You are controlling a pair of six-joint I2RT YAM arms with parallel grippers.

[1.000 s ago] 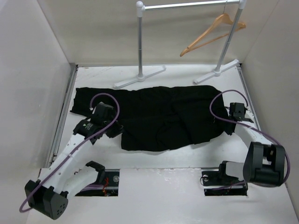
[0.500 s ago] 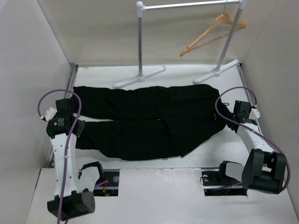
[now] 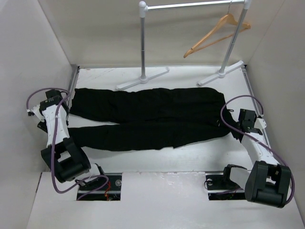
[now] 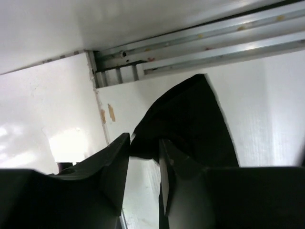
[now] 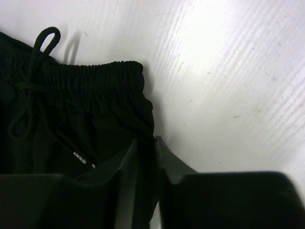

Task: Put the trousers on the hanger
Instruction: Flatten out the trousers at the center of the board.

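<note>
The black trousers lie flat across the table, both legs stretched to the left and the waistband at the right. My left gripper is at the far left by the leg ends. In the left wrist view its jaws stand apart, with a bunched corner of a trouser leg at the tips and white table showing in the gap. My right gripper is shut on the elastic waistband beside the drawstring; its tips pinch the cloth. The wooden hanger hangs on the rail at the back right.
The silver clothes rail stands at the back on two posts with white feet. White walls close in left and right. A metal track runs along the left table edge. Two openings sit near the arm bases.
My left arm has swung far left, drawing the near leg out straight. The crumpled trousers now lie flat and stretched. The right gripper has stayed about where it was with the waistband.
</note>
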